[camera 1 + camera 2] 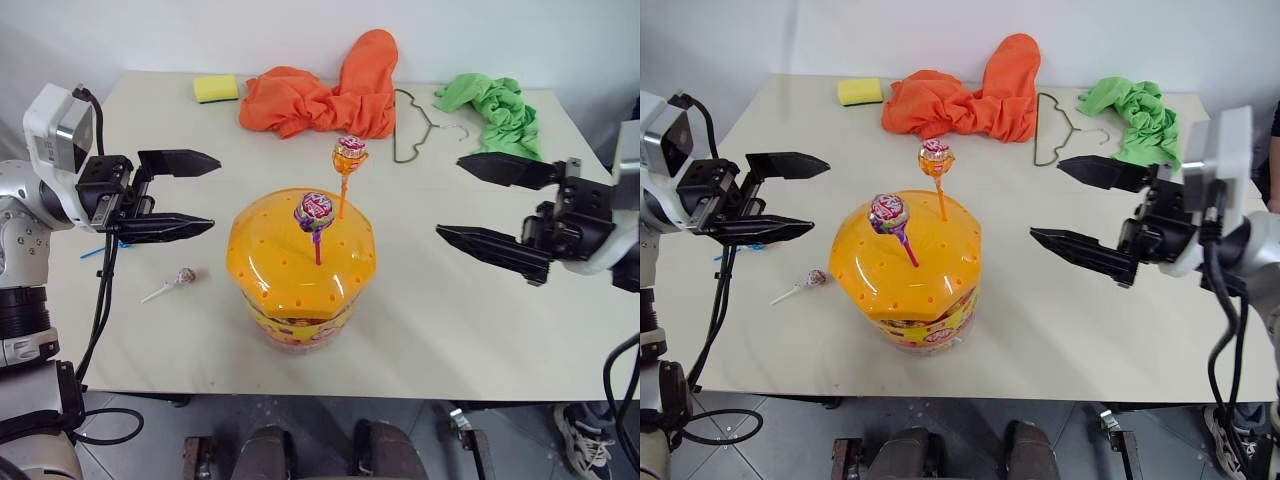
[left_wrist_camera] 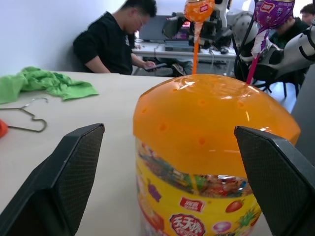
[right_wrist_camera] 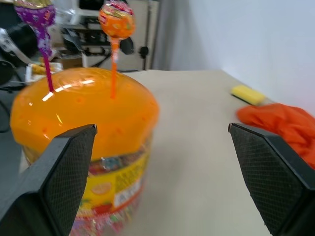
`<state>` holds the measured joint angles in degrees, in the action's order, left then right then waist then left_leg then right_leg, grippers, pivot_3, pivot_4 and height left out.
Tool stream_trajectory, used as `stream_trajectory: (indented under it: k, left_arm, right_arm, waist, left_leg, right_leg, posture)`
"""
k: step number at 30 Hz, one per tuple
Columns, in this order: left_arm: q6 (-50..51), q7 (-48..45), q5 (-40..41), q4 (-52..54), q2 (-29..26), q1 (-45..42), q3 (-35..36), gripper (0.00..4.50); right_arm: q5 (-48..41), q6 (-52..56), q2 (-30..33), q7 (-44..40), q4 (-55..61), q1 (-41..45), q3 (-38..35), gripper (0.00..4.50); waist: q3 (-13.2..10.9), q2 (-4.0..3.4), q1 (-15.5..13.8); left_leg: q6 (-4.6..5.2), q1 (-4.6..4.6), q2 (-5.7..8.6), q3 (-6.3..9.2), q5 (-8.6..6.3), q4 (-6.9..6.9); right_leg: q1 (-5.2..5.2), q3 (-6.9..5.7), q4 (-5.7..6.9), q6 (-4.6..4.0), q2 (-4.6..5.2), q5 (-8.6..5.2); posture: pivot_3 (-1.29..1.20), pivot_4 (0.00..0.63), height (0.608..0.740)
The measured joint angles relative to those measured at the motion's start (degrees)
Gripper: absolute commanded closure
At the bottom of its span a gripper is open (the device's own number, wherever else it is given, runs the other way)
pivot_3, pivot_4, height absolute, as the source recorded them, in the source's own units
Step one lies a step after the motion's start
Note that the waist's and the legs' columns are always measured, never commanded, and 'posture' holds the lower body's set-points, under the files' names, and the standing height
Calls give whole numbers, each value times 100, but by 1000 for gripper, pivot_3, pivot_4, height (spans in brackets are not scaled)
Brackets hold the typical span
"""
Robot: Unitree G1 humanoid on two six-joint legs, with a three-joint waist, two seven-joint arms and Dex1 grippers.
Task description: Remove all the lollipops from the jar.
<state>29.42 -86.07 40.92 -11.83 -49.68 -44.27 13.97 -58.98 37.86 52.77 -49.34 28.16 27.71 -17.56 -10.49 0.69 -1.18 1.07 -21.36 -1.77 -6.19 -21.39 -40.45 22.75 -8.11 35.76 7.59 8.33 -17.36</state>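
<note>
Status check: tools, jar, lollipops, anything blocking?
Left tool and right tool open, empty, flanking the jar. Two lollipops standing in it: purple, orange. One lollipop on the table. Nothing blocking.

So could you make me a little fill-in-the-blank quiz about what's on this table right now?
1. ____ lollipops stand stuck in the jar.
2. The purple lollipop has a red stick; the orange lollipop behind it has an ____ stick.
3. One lollipop on a white stick lies on the ____, on the left gripper's side of the jar.
4. The right gripper's two fingers are ____, holding nothing.

Missing words: two; orange; table; open
</note>
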Motion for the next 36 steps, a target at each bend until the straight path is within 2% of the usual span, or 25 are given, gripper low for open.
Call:
stream_trajectory:
  k: [6,11,19,22,33,34,36]
  left_arm:
    - [-185,0,297,-44,-41,88,-176,14]
    - [-179,2,385,120,-73,451,-123,14]
    - [55,60,746,1077,-115,1247,402,14]
    - [88,178,816,1201,-116,1380,547,0]
    - [172,437,840,1399,-113,1517,639,0]
    - [172,449,840,1401,-111,1517,638,0]
    - [171,470,840,1406,-99,1516,637,0]
  right_arm:
    - [236,-18,-623,-236,-508,987,935,0]
    - [447,-24,-959,-580,-829,1417,1397,0]
    - [877,-65,-1476,-1214,-1563,2103,1930,0]
    - [1098,-95,-1541,-1461,-1746,2270,2063,575]
    - [1413,-157,-2010,-1634,-2143,2617,2167,4320]
    - [1433,-157,-2024,-1634,-2158,2636,2159,4480]
    - [1469,-159,-2028,-1611,-2186,2681,2130,4480]
  waist:
    - [0,0,6]
    - [0,0,31]
    - [0,0,134]
    - [0,0,140]
    - [0,-1,142]
    - [0,-1,143]
    - [0,-1,148]
  left_leg:
    - [0,-2,0,4,0,-2]
    - [1,-2,1,4,0,1]
    - [0,-6,0,15,0,4]
    - [0,-5,0,15,0,6]
    - [-1,-6,0,16,-1,8]
    - [-1,-5,0,16,-1,8]
    - [-2,-5,0,15,-1,9]
  right_leg:
    - [2,-3,3,0,0,0]
    - [2,-4,4,0,0,0]
    - [4,-10,5,-1,1,0]
    - [4,-10,5,-1,1,0]
    - [4,-12,5,-1,1,0]
    - [4,-12,5,-1,1,0]
    - [4,-12,5,-1,1,0]
  posture:
    - [0,150,740]
    - [0,150,740]
    - [0,150,740]
    - [0,150,740]
    - [0,150,740]
    - [0,150,740]
    - [0,150,740]
